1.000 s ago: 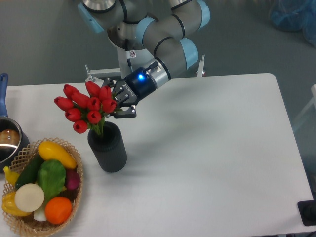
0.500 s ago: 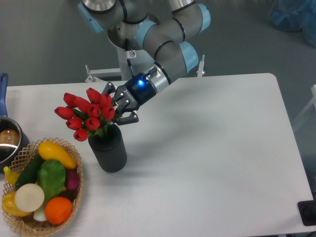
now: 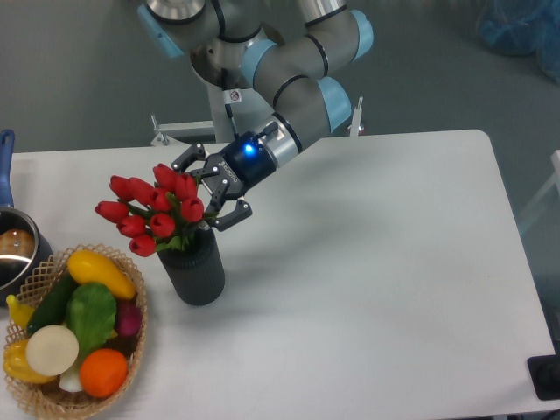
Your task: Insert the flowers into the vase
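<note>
The flowers (image 3: 150,208), a bunch of red tulip buds on green stems, stand with their stems down in the mouth of the vase (image 3: 194,268), leaning to the left. The vase is a dark ribbed cylinder standing upright on the white table. My gripper (image 3: 209,189) is just right of the buds, above the vase's mouth. Its fingers (image 3: 229,216) are spread wide apart and hold nothing; the buds lie close to the gap between them.
A wicker basket (image 3: 138,302) with vegetables and fruit stands left of the vase at the front left. A metal pot (image 3: 12,250) with a blue handle (image 3: 6,164) is at the left edge. The arm reaches in from the back.
The flowers have sunk lower into the vase. My gripper, shut on the bunch a second ago, has spread its fingers and let go.
</note>
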Robot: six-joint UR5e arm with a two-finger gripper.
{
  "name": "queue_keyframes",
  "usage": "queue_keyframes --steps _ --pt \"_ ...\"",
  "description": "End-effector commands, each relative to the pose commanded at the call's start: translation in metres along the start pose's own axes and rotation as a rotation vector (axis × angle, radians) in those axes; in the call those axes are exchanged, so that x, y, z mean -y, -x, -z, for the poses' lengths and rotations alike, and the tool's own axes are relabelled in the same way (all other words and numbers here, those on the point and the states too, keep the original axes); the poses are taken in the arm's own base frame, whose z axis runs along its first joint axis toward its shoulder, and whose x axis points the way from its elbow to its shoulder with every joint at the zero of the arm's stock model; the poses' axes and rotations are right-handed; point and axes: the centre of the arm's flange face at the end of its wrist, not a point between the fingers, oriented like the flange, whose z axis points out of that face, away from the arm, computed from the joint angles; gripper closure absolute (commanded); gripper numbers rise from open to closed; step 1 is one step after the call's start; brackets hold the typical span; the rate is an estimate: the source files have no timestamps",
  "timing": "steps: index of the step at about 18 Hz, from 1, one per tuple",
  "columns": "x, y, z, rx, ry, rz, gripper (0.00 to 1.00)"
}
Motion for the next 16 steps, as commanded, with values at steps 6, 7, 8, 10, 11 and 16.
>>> queue_keyframes --steps 6,7,8,10,11,16 --pt "0.001 0.002 0.004 0.018 0.061 -0.02 0.0" --pt "-0.002 0.004 0.005 0.027 0.103 -0.022 0.0" --pt "-0.003 0.006 0.007 0.035 0.138 -0.026 0.0" --pt "-0.004 0.007 0.015 0.056 0.167 -0.028 0.0" --pt "-0.001 0.007 0.02 0.069 0.169 -0.032 0.0" --pt "0.022 0.003 0.076 0.211 0.225 -0.051 0.0"
